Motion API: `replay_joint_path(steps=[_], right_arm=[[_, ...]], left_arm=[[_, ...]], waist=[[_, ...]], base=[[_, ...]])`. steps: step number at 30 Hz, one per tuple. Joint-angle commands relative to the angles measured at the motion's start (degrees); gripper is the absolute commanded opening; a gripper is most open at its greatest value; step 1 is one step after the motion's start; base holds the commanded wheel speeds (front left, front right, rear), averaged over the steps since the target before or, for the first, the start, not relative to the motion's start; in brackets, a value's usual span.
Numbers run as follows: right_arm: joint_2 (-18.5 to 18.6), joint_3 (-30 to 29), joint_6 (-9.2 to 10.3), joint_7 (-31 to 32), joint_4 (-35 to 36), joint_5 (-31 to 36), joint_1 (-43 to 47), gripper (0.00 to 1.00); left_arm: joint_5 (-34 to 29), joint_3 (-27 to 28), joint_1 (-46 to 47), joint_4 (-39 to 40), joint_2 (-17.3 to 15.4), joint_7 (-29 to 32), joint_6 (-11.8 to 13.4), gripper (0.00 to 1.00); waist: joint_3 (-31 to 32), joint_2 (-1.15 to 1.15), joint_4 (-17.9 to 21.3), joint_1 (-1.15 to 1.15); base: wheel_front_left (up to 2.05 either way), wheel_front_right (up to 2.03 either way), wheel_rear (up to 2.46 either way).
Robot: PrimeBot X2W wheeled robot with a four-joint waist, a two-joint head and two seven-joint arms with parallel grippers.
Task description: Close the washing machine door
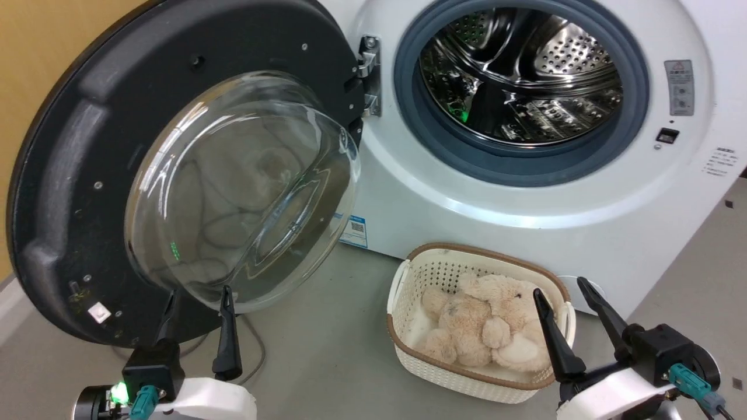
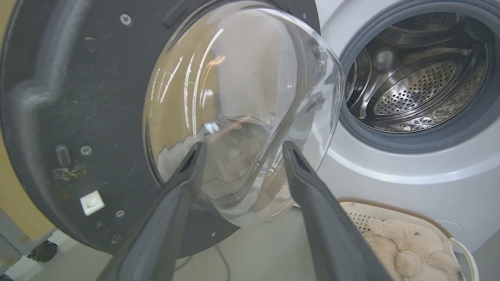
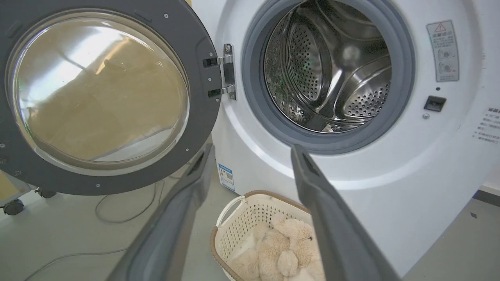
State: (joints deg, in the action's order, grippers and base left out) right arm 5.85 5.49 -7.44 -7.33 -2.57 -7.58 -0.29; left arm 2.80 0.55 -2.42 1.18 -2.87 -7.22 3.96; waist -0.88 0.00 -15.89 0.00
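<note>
Nearest, two tools rise from the bottom of the head view, each with two long dark fingers. The left tool (image 1: 198, 291) has its fingers spread with nothing between them. Its tips stand at the lower edge of the door's glass bowl, and I cannot tell whether they touch it. The right tool (image 1: 558, 286) is likewise spread and empty, its tips over the far right rim of the one white woven basket (image 1: 443, 373). That basket sits on the grey floor (image 1: 327, 350) just in front of the machine and holds a beige plush toy (image 1: 490, 326). Bare floor lies between the basket and the door's lower edge, and a thin grey cable (image 1: 261, 349) runs under the door.

The one washing machine door (image 1: 87, 146) stands swung wide open at the robot's left, its inner face and bulging glass turned toward the head camera. It is directly ahead of the left tool and well apart from the right one. Its black rim hangs just above the floor. One metal hinge (image 1: 369, 70) holds its right edge at the left side of the opening.

Beyond stands the one white washing machine (image 1: 525, 216). A grey rubber ring (image 1: 525, 169) rims its round opening, with the perforated steel drum (image 1: 525, 76) behind. A small blue sticker (image 1: 353, 231) sits low on its front, just beside the glass bowl. A yellow wall (image 1: 52, 35) stands behind the door at far left.
</note>
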Motion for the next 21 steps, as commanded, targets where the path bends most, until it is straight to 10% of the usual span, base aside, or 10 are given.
replay_joint_path(steps=[1,21], right_arm=[[0.60,0.48,-0.02,-0.62,-0.33,-0.48,-1.30,1.00],[2.41,4.52,-0.03,-3.01,-2.56,-3.99,-4.14,1.00]], left_arm=[[0.40,0.20,-0.74,0.42,-0.02,-0.73,0.47,1.00],[1.73,1.42,-2.58,2.93,-0.01,-3.12,3.02,1.00]], waist=[[-0.14,0.00,-0.53,0.00],[-0.93,0.00,-5.71,0.00]], base=[[0.00,0.00,0.00],[-0.01,-0.01,-0.01]])
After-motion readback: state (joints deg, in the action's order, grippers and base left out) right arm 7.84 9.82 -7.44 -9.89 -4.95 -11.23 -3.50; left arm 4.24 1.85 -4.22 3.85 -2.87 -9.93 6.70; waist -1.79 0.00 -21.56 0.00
